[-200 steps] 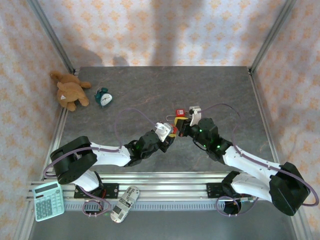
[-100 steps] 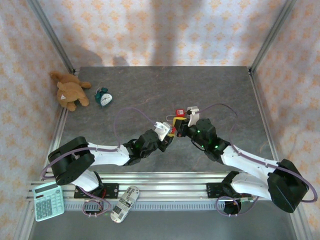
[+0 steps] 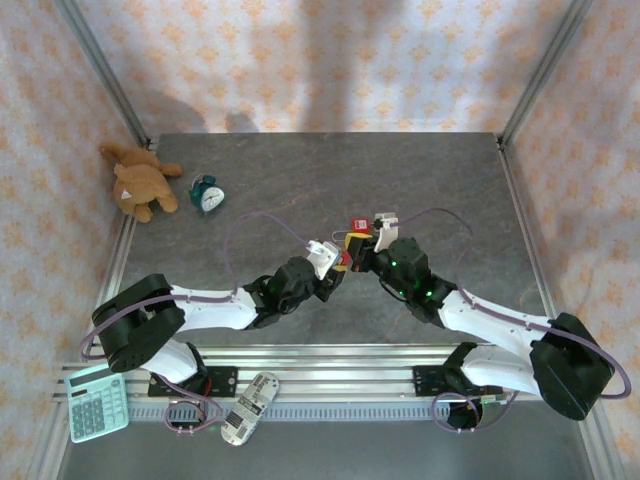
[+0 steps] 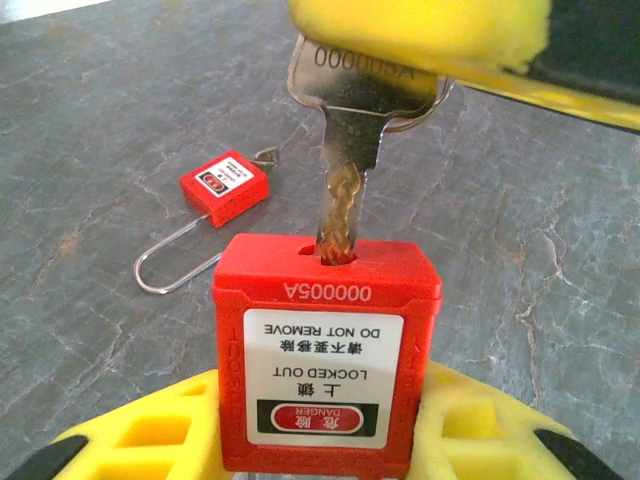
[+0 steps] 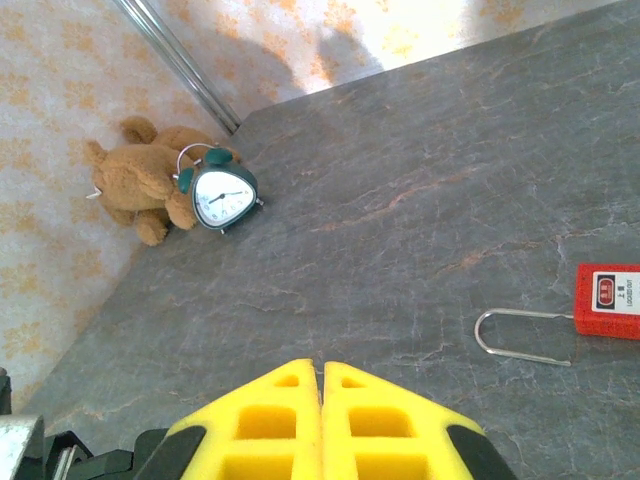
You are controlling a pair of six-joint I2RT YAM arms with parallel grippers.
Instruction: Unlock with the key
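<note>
The left gripper (image 4: 325,450) squeezes the red padlock (image 4: 325,360) over the middle of the table so it cannot wobble, and the right gripper (image 5: 320,415), pinched tight on the key (image 4: 345,170), holds its tip in the keyhole at 12 o'clock, ready to turn.

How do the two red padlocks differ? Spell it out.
The held padlock, key inserted, sits clamped in the left gripper; the spare padlock lies flat on the table. The spare padlock's shackle shows; the held padlock's is hidden. Both are red and labelled.
</note>
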